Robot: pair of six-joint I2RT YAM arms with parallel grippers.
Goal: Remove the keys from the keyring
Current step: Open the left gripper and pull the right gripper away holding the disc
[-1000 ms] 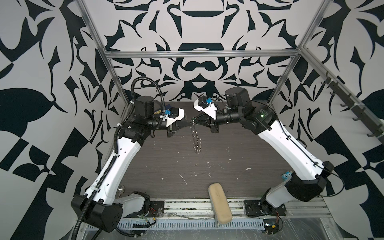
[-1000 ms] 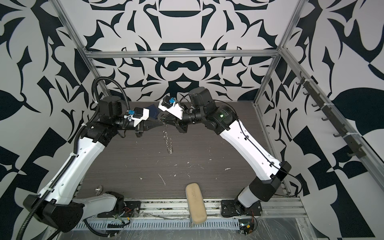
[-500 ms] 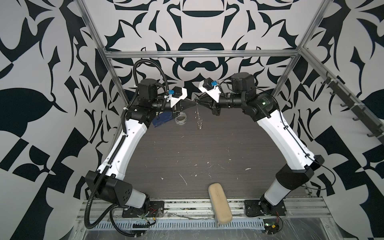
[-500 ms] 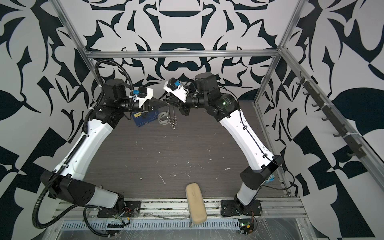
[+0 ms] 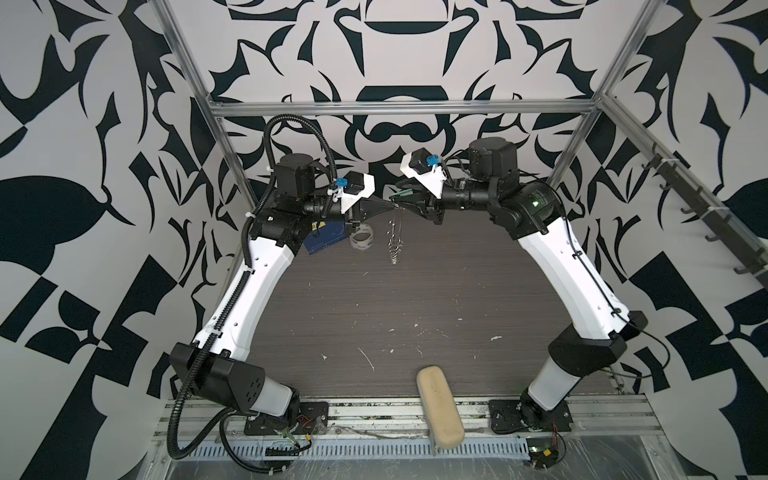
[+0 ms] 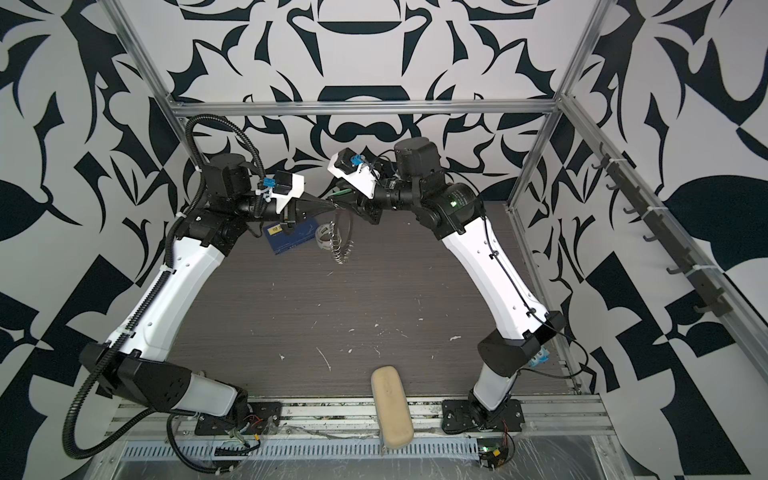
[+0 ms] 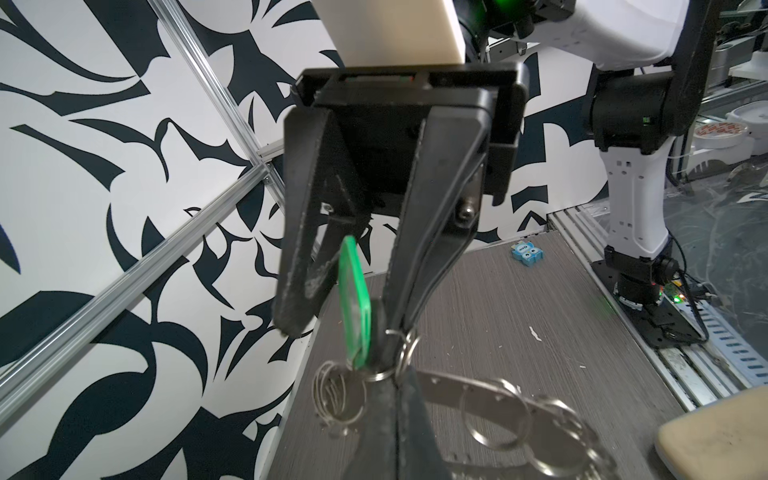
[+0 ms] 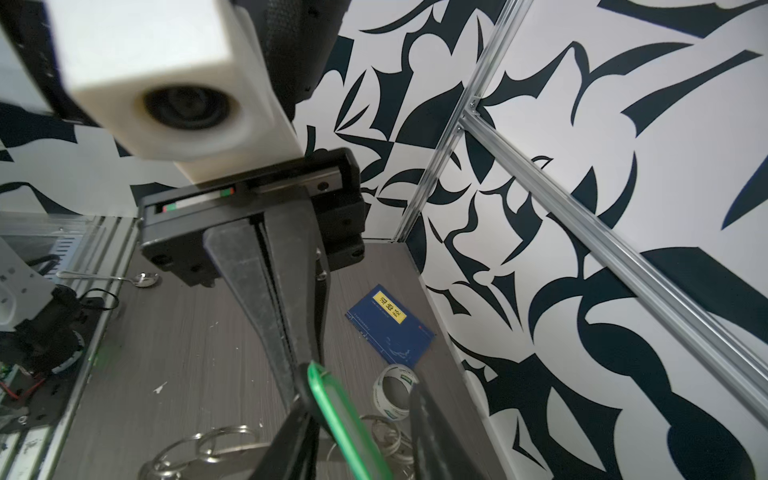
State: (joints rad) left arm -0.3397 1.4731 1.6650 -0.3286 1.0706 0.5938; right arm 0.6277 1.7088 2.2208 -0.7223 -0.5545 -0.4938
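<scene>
The keyring (image 5: 395, 243) (image 6: 340, 249), a flat grey metal disc fringed with wire loops, hangs in the air at the back of the table. My left gripper (image 5: 390, 203) (image 6: 331, 203) is shut on its upper rim; in the left wrist view the disc (image 7: 478, 390) runs out sideways from the closed fingers (image 7: 399, 419). The green key (image 7: 353, 303) (image 8: 345, 419) stands up from a loop at that same spot. My right gripper (image 5: 400, 200) (image 7: 340, 328) faces the left one, open, with the key between its fingers (image 7: 297, 270) and close to one of them.
A blue booklet (image 5: 326, 237) (image 8: 388, 324) and a clear tape roll (image 5: 361, 240) (image 8: 395, 390) lie on the table under the left gripper. A beige case (image 5: 440, 409) overhangs the front edge. A small blue toy (image 7: 527, 253) and a spoon (image 8: 112, 278) lie near the table's sides.
Both grippers have risen and moved toward the back wall with the keyring hanging between them. The right gripper's fingers have spread apart around the green key.
</scene>
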